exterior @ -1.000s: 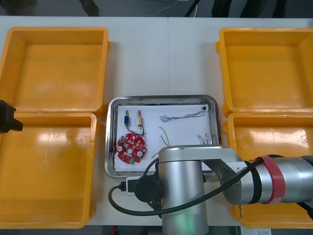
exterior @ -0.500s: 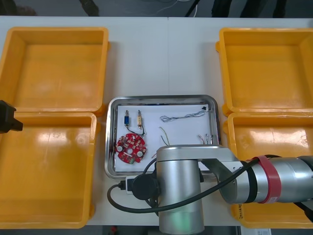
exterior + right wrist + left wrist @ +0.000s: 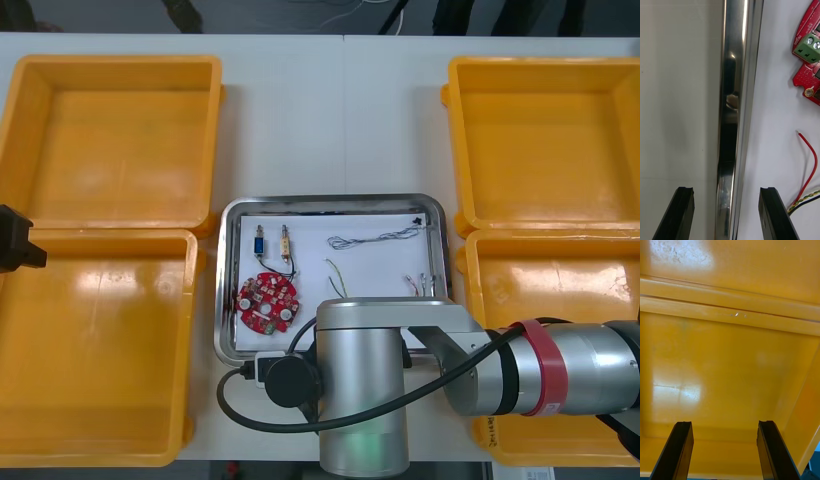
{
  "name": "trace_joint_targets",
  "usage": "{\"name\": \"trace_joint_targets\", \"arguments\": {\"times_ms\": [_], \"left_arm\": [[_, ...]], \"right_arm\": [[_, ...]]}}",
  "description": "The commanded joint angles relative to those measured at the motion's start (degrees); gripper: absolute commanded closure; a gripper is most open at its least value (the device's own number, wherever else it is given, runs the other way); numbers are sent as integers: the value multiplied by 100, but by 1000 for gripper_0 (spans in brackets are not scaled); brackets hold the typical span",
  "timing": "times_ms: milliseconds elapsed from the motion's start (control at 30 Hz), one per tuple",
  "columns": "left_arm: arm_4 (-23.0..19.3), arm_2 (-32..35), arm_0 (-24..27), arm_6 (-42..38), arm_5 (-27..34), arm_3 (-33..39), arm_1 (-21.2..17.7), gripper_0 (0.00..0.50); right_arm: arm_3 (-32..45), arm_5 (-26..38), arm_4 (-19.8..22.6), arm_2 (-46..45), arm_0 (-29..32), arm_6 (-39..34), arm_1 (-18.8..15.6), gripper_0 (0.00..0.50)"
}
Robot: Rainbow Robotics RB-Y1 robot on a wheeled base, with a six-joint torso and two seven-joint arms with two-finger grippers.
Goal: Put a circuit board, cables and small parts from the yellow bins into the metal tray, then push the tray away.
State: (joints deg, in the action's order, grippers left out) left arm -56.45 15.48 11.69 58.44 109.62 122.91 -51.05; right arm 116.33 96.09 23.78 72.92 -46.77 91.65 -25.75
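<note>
Your right gripper (image 3: 726, 189) is released, its black fingers standing wide apart and gripping nothing. They straddle the near rim of the metal tray (image 3: 735, 93): one finger is over the bare table (image 3: 677, 93), the other over the tray's white inside. That placement suits a push rather than a pick, I judge, since the rim sits squarely between the fingers and gives the outer one an edge to bear against.

Just inside that rim lies the round red circuit board (image 3: 808, 56), and nearer the inner finger is a red wire (image 3: 813, 153) beside a twisted yellow one. From above, the right arm (image 3: 365, 390) covers the tray's near edge. Beyond it the board (image 3: 267, 302), two small metal parts (image 3: 272, 241) and a thin twisted cable (image 3: 375, 238) are spread out inside the tray, the two small parts close side by side. The loading looks finished to me; only the push remains.

Your left gripper (image 3: 724, 423) is also open and idle, parked at the table's left side over a yellow bin (image 3: 730, 363), clear of the tray's path.
</note>
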Motion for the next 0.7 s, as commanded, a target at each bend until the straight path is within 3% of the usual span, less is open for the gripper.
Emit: {"name": "trace_joint_targets", "arguments": {"times_ms": [33, 700], "left_arm": [[46, 166, -88, 502, 38, 163, -257, 0], [46, 166, -88, 502, 38, 163, -257, 0]], "right_arm": [[56, -81, -225, 46, 151, 81, 166, 0], [56, -152, -506, 46, 371, 116, 184, 0]]}}
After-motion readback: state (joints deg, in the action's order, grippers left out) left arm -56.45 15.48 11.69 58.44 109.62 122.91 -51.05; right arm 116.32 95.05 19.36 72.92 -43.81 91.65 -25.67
